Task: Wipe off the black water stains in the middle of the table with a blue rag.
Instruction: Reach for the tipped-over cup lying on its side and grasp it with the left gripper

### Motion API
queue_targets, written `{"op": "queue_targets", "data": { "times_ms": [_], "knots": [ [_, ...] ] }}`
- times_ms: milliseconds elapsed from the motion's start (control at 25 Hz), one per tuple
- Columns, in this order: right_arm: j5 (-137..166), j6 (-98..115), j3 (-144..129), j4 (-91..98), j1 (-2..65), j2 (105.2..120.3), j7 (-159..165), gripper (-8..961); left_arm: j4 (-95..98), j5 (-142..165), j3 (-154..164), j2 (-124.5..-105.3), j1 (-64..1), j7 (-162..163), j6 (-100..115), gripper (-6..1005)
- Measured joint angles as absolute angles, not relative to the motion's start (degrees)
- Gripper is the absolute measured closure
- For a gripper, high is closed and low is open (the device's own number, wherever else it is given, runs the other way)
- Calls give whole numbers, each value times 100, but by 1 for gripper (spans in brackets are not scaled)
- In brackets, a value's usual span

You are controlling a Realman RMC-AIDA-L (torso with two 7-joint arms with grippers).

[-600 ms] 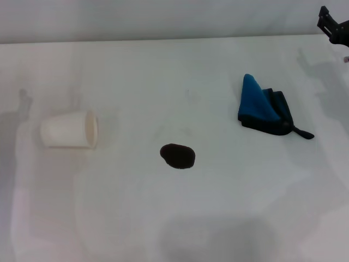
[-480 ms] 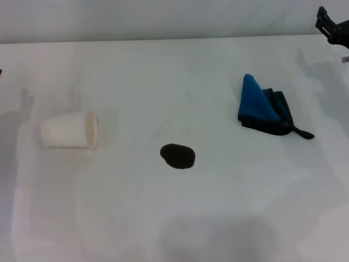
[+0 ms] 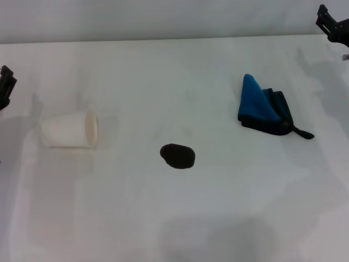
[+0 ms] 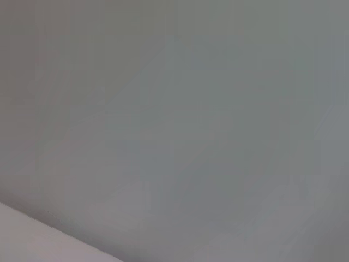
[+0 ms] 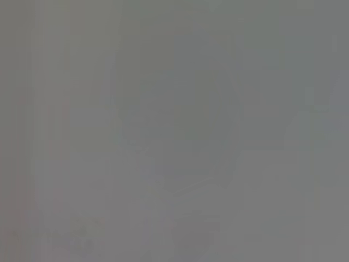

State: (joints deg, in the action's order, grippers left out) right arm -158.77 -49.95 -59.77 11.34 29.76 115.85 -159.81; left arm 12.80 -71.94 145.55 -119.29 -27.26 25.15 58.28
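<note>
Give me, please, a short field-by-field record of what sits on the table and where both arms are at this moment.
stain: black water stains, one dark oval blot mid-table, unwiped
rag: blue rag, crumpled, to the robot's right of the blot, untouched
cup: paper cup, on its side, to the blot's left
surface: table, white
left gripper: at the left edge, off the cup
right gripper: at the far right corner, away from the rag
</note>
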Motion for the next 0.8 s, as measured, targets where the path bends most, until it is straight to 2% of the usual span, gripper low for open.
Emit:
{"op": "queue_targets", "data": {
  "times_ms": [520, 760, 800],
  "knots": [
    [-15882, -5093, -6012, 1071, 2942, 11619, -15889, 97, 1300, -7061, 14538, -11889, -2796, 2720, 6261, 124],
    [-15885, -5235, -6012, 1056, 2910, 11615, -15786, 98, 1158, -6413, 14540, -11708, -3018, 3667, 6349, 128],
    [-15885, -5235, -6011, 1054, 2910, 11614, -15785, 98, 1098, -5966, 14539, -11600, -3100, 4207, 6386, 128]
  ]
}}
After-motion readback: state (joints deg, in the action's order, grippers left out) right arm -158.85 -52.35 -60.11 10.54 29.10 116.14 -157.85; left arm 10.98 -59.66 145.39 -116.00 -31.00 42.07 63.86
